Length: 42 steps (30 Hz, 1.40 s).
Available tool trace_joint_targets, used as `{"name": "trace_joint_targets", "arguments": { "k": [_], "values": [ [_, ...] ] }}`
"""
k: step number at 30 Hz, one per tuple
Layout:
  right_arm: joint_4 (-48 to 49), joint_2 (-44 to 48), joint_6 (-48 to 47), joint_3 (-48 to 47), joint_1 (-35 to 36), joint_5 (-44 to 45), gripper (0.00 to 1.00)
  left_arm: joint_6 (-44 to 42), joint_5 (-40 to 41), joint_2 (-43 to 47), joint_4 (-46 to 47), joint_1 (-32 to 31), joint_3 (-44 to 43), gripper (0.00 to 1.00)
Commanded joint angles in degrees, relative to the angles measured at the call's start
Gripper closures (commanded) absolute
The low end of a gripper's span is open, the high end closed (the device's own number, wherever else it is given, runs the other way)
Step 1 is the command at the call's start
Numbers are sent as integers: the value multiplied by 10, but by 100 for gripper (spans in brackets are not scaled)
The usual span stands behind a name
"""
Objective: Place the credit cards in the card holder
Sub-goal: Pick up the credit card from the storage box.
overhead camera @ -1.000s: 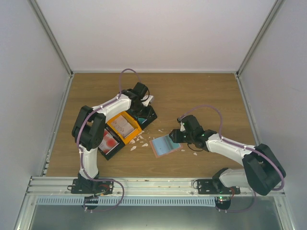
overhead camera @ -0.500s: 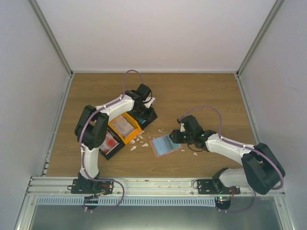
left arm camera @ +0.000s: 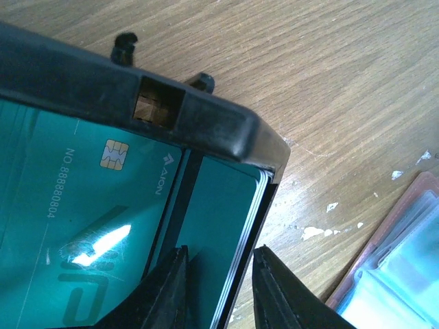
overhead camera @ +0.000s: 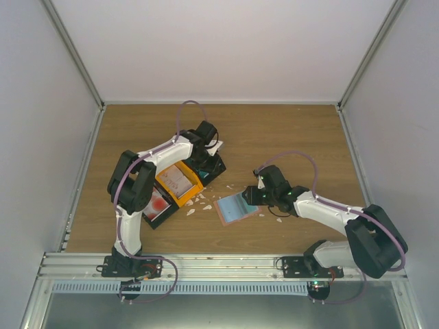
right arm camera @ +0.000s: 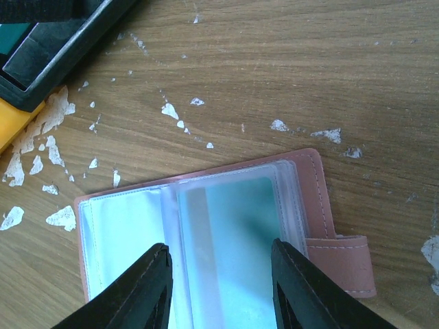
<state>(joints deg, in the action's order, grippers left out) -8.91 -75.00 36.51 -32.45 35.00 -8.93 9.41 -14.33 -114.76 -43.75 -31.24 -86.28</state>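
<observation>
Your right end effector [right arm camera: 219, 252] hung spread over the card holder [right arm camera: 312, 199]. Your left end effector [left arm camera: 221, 259], at 11 o'clock, straddled credit cards [left arm camera: 82, 205], grip unclear.

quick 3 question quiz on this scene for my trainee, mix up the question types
1. Multiple choice: the card holder lies A) closed, B) open with its clear sleeves up, C) inside a bin.
2. True or false: the left gripper is over the card holder.
3. Fill in: the credit cards in the left wrist view are ____ in colour.
Key: 1 B. 2 False, the right gripper is. 3 teal.
</observation>
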Motion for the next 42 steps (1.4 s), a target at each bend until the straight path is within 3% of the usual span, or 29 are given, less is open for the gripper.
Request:
{"name": "trace_joint_targets", "arguments": {
  "k": [1, 14, 22, 34, 42],
  "values": [
    [15, -5, 1, 8, -3, 5, 59, -8, -15, 26, -7, -6, -17, 72],
    [17, -5, 1, 7, -4, 4, 59, -4, -17, 35, -6, -6, -13, 74],
    [18, -8, 1, 8, -4, 4, 59, -3, -5, 38, -8, -6, -12, 82],
    [18, -7, 3, 9, -4, 5, 59, -3, -10, 50, -14, -6, -13, 84],
    [12, 0, 6, 6, -3, 7, 59, 7, 12, 68, -8, -6, -12, 95]
  ]
}}
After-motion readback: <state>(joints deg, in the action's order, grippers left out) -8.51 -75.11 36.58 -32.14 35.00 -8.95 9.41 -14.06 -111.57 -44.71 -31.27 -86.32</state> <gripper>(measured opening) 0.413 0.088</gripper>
